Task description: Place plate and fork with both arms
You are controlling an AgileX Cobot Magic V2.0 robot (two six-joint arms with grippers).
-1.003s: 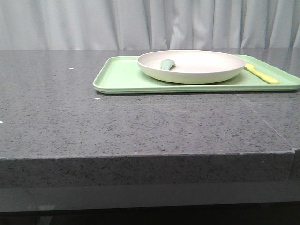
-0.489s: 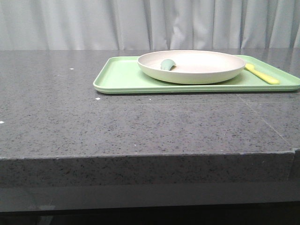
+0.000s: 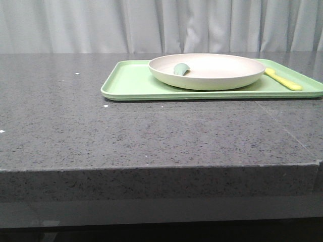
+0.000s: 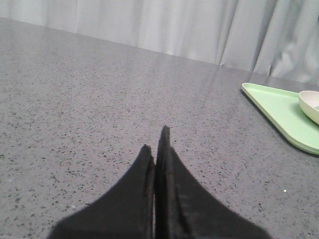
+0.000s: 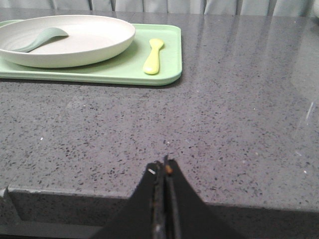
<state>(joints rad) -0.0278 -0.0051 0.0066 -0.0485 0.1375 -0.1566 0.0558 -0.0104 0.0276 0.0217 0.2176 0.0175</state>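
Observation:
The cream-white plate [image 3: 207, 71] sits on the light green tray [image 3: 131, 83] at the back right of the table; it also shows in the right wrist view [image 5: 70, 40] and partly in the left wrist view [image 4: 311, 104]. The pale yellow fork [image 3: 282, 79] lies on the tray just right of the plate, also seen in the right wrist view [image 5: 153, 56]. My left gripper [image 4: 155, 144] is shut and empty over bare table, left of the tray. My right gripper [image 5: 164, 164] is shut and empty near the table's front edge. Neither gripper shows in the front view.
A small teal-green rounded piece [image 3: 180, 69] lies inside the plate, also in the right wrist view [image 5: 42, 39]. The grey speckled table [image 3: 126, 131] ends in a front edge [image 3: 161, 169]. A pale curtain [image 3: 151, 25] hangs behind.

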